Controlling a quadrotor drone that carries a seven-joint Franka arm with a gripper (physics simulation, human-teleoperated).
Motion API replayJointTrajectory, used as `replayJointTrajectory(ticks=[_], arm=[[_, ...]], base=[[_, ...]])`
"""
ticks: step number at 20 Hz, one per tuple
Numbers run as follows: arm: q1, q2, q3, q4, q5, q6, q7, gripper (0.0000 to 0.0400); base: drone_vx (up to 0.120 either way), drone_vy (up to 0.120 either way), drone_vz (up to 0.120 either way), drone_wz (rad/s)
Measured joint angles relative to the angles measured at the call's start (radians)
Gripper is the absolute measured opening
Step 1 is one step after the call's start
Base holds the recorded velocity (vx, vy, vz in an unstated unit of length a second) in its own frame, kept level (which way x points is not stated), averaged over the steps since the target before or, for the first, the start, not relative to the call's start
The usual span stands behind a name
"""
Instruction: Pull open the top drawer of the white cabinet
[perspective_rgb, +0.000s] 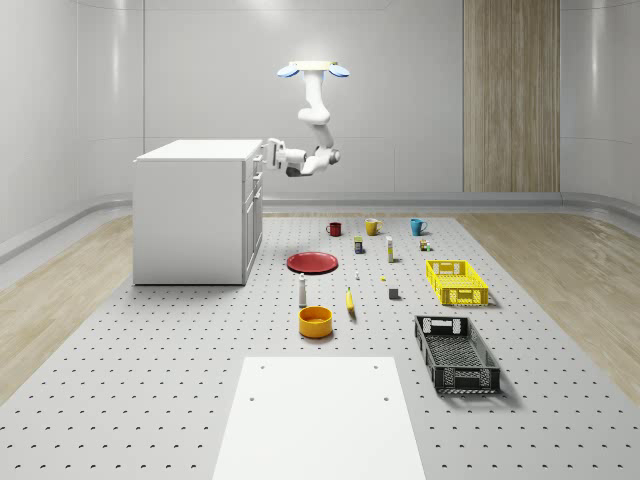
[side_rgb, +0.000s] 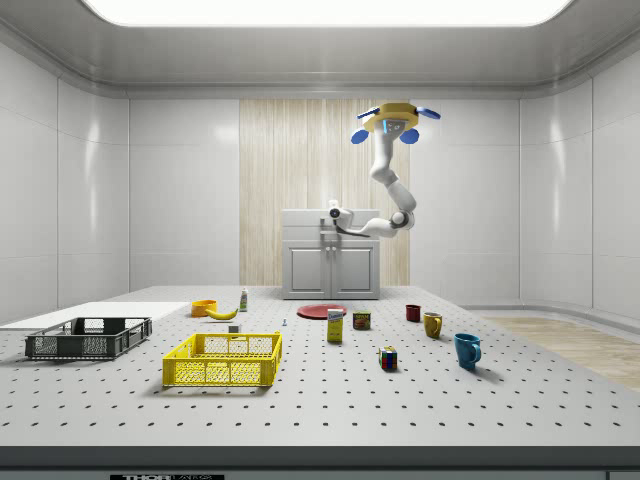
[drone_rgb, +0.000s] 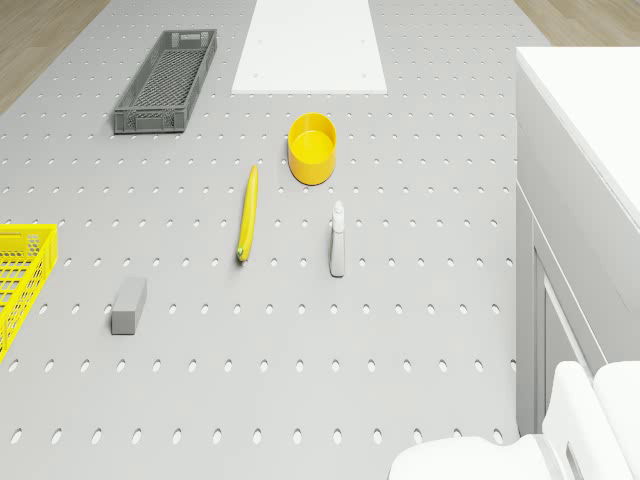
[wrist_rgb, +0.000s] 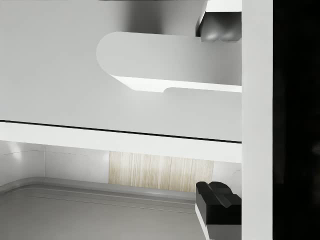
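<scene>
Fingertips (wrist_rgb: 216, 29) of the gripper (wrist_rgb: 216, 115) stand wide apart in the wrist view, dark pads facing each other with nothing clamped between them. The handle (wrist_rgb: 170, 60) lies directly ahead on the drawer face. It is a pale rounded bar that sits inside the fingers' span, closer to one pad than the other. Its long axis runs across the line joining the two pads, so closing would pinch it across its thin side. I cannot tell whether the tips already reach past the bar or stop just short of it.

Seen from the whole-scene view, the gripper (perspective_rgb: 270, 155) is right up against the top drawer (perspective_rgb: 253, 172), which is the highest panel in the front of the white cabinet (perspective_rgb: 190, 215), just under its top slab. That front faces the whole-scene view's right, and the drawer looks flush, not yet drawn out. The arm reaches in level from that side, so the pull, once the bar is gripped, would have to go straight back toward the whole-scene view's right, square to the cabinet front.

Farther back and higher, the drone (perspective_rgb: 314, 68) hovers in open air out in front of the cabinet, above the perforated table (perspective_rgb: 150, 380) and higher than the cabinet top
</scene>
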Motion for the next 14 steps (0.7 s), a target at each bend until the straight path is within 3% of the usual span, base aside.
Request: replayJointTrajectory(ticks=[1, 3, 5, 8, 11, 12, 13, 14], arm=[[0.005, 0.013, -0.054, 0.0, -0.011, -0.031, -0.004, 0.0312], [0.01, 0.03, -0.042, -0.027, 0.075, -0.023, -0.067, 0.0225], [0.008, 0.011, -0.011, -0.024, 0.108, -0.007, -0.011, 0.0178], [0.005, -0.011, 0.031, -0.012, 0.142, 0.018, 0.058, 0.0139], [0.0, -0.022, 0.068, 0.002, 0.168, 0.037, 0.104, 0.0121], [-0.006, -0.013, 0.07, -0.006, 0.179, 0.037, 0.046, 0.0177], [-0.017, 0.011, 0.062, -0.022, 0.127, 0.03, 0.035, 0.0397], [-0.031, 0.037, 0.044, -0.047, 0.153, -0.017, -0.039, 0.0253]], base=[[0.0, 0.0, 0.0, 0.0], [0.0, 0.0, 0.0, 0.0], [0.0, 0.0, 0.0, 0.0], [0.0, 0.0, 0.0, 0.0], [0.0, 0.0, 0.0, 0.0], [0.0, 0.0, 0.0, 0.0], [0.0, 0.0, 0.0, 0.0], [0.0, 0.0, 0.0, 0.0]])
